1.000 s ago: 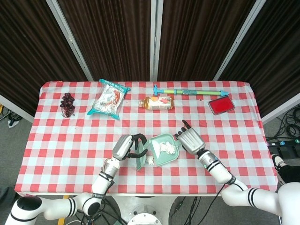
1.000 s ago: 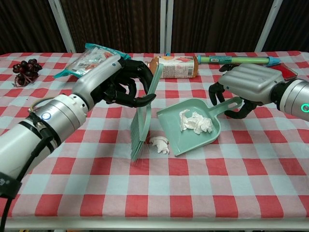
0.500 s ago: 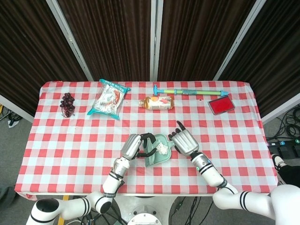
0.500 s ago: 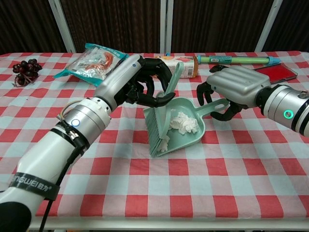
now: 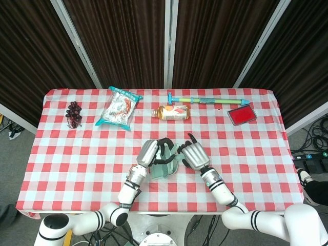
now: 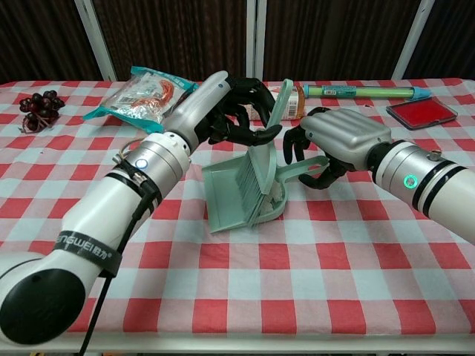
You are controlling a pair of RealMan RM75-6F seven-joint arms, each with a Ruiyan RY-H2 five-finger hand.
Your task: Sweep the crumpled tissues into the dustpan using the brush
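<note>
Found the dustpan (image 6: 236, 194) near the table's (image 6: 245, 297) middle, mouth toward the near left. Noted the brush (image 6: 257, 167) standing with bristles inside the pan, handle gripped by the left hand (image 6: 239, 111). Noted the right hand (image 6: 334, 144) closed around the dustpan handle. Could see only part of the tissues, the rest hidden behind the bristles. Logged farther back: bottle (image 5: 172, 112), snack bag (image 5: 119, 108), grapes (image 5: 74, 114).

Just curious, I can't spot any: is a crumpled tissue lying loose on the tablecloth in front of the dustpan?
No, the checked cloth before the dustpan lies bare in the chest view.
</note>
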